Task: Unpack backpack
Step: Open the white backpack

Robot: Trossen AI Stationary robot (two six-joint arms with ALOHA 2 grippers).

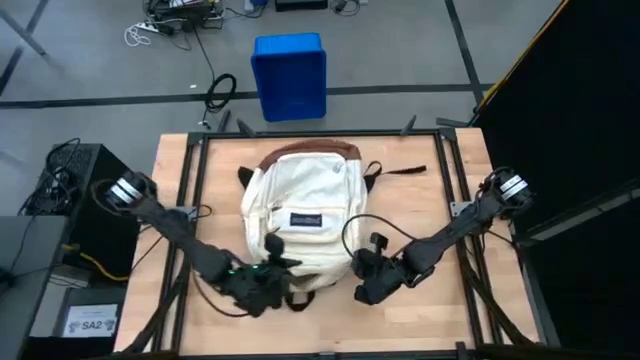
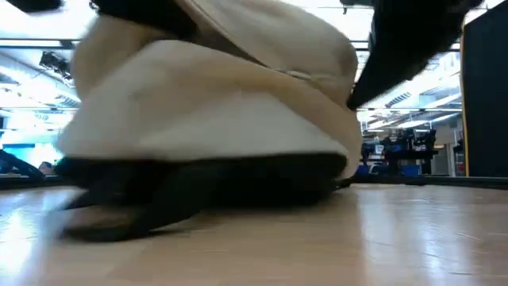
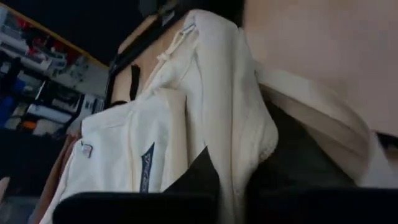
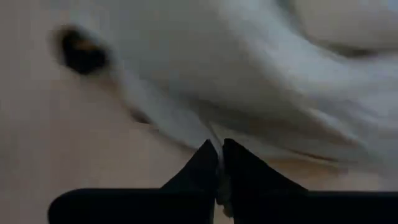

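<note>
Overhead layout, left to right. At the far left, beside the wooden bench [image 1: 170,310], stands a dark equipment box [image 1: 85,205] with cables. The left arm reaches inward from the bench's left edge, and the left end effector [image 1: 268,270] sits at the near-left corner of the backpack [image 1: 305,205], touching its fabric; the left wrist view shows one dark finger [image 3: 198,171] against a cream seam of the backpack [image 3: 205,112], with the other finger hidden, so whether this end effector is open or closed cannot be told. The backpack lies flat at the bench's centre, brown base toward the far edge, front pocket with its dark logo patch [image 1: 307,218] facing up, dark straps trailing at the near edge; its contents are not visible in any view. In the low view the cream body of the backpack [image 2: 214,87] fills most of the picture above its dark underside. To the right, the right end effector [image 1: 368,280] is at the backpack's near-right corner; the right wrist view shows its two dark fingers [image 4: 239,165] drawn nearly together on a thin cream strip of the backpack [image 4: 249,81]. Beyond the bench's far edge, on the floor, stands a blue bin [image 1: 290,75]; its interior is not distinguishable.
</note>
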